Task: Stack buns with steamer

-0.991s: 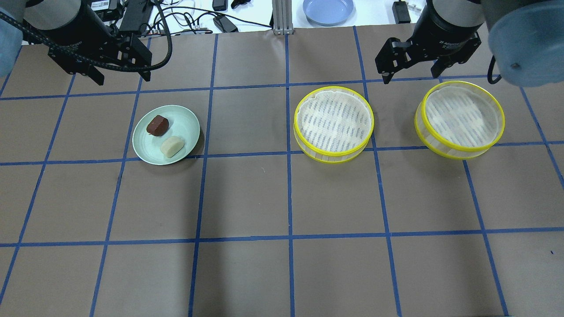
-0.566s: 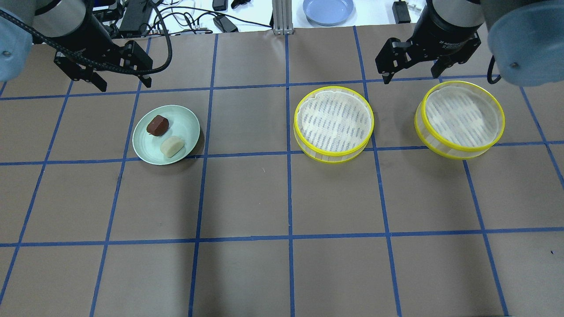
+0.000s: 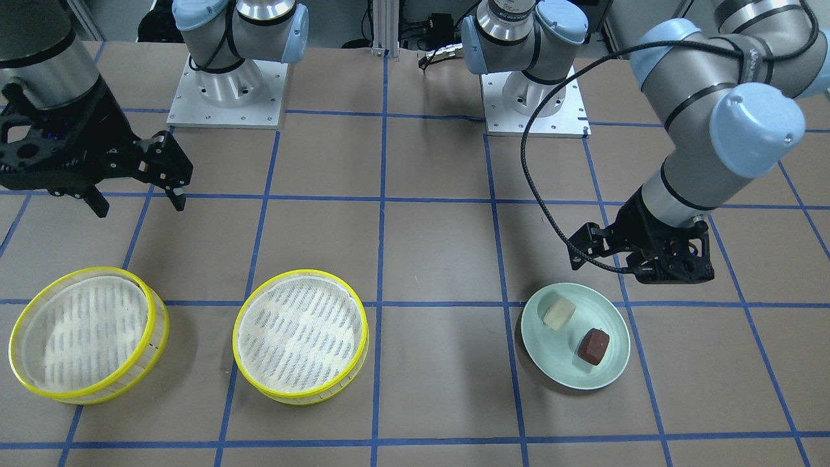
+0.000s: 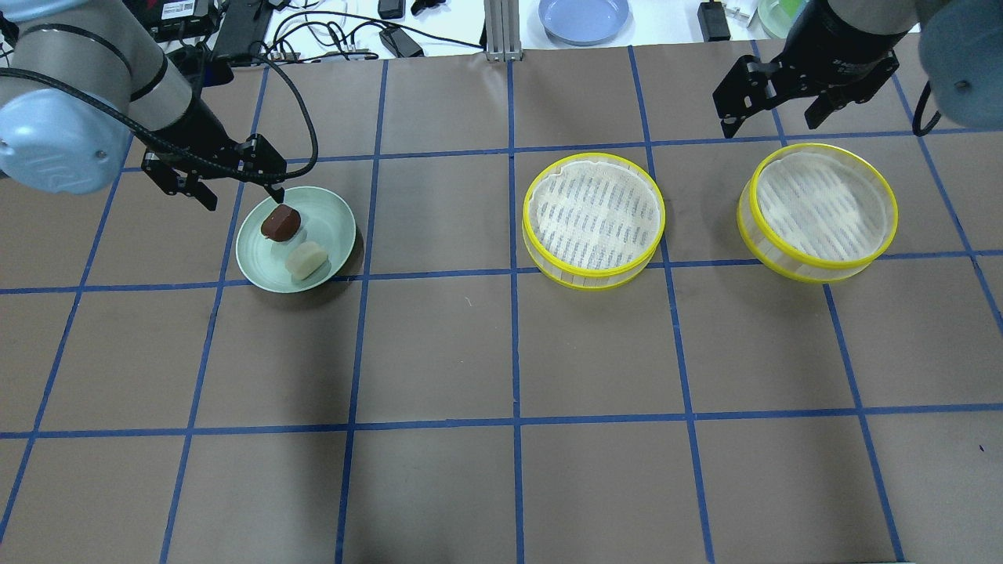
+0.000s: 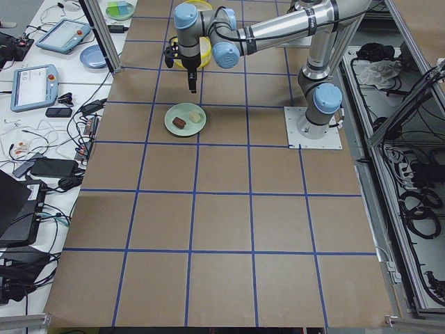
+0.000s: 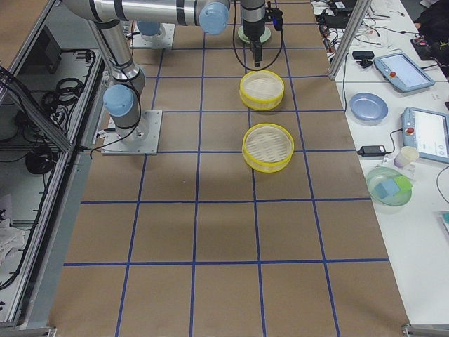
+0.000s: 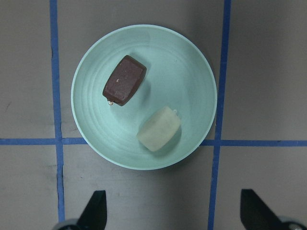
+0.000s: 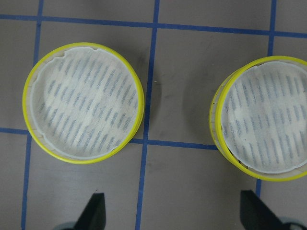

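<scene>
Brown paper marked into squares by blue tape covers the counter [image 4: 439, 352], and everything of the task sits in the strip nearer the edge opposite the robot. Beyond that edge lie cables, chargers and a blue plate [image 4: 584, 19] on a white bench.

Toward the counter's left edge rests a pale green plate [image 4: 333, 227]. Both buns are on it, close together but apart. The dark reddish-brown bun [image 4: 280, 223] is nearer the far edge. The cream-white bun [image 4: 305, 259] is nearer the robot and slightly toward the right edge.

Two round steamers with yellow rims stand upright toward the right edge, well apart from the plate. The middle steamer [image 4: 593, 278] and the right steamer [image 4: 815, 270] each hold only a white mesh liner. A bare stretch of counter separates them.

The left gripper [image 4: 243, 198] hangs over the plate's far-left side, pointing down, with its jaws spread wide and nothing between them. In the overhead view one fingertip appears just beside the brown bun; contact cannot be judged. Its wrist camera shows the whole plate ahead of the fingers.

The right gripper [image 4: 772, 125] hovers on the far-edge side of the gap between the steamers, closer to the right one. Its jaws are likewise wide apart and empty.
</scene>
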